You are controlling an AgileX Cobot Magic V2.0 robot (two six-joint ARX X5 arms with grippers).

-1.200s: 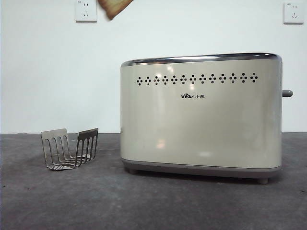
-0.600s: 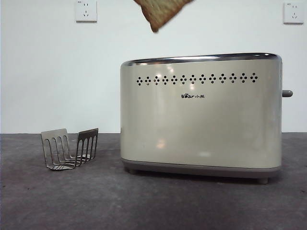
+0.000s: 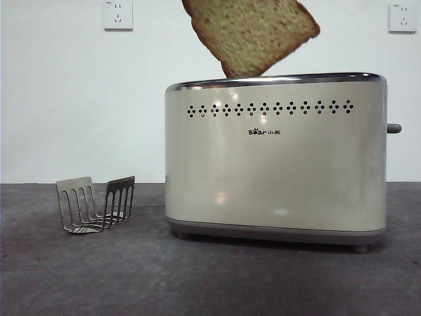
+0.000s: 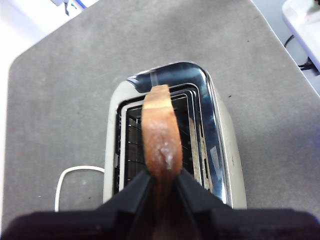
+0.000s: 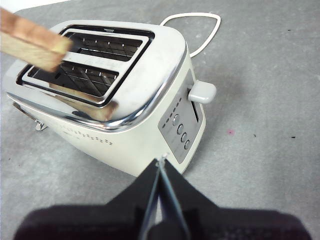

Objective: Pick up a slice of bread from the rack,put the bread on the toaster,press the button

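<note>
The slice of bread (image 3: 253,33) hangs tilted just above the toaster (image 3: 276,158), its lower corner at the chrome top rim. My left gripper (image 4: 162,182) is shut on the slice of bread (image 4: 160,135), holding it edge-on over the toaster's slots (image 4: 150,145). In the right wrist view the bread (image 5: 30,42) hovers over the slots at the far end of the toaster (image 5: 115,100). My right gripper (image 5: 161,165) is shut and holds nothing, beside the toaster's narrow end near the button (image 5: 201,91). The button (image 3: 393,128) sticks out sideways. The rack (image 3: 95,204) stands without bread.
Two white wall sockets (image 3: 118,14) (image 3: 402,18) sit on the back wall. A white cord (image 5: 197,30) loops on the grey table behind the toaster. The table edge (image 4: 280,30) runs past the toaster's far side.
The slice of bread has moved right and down, from the top edge of the front view to just above the toaster's rim.
</note>
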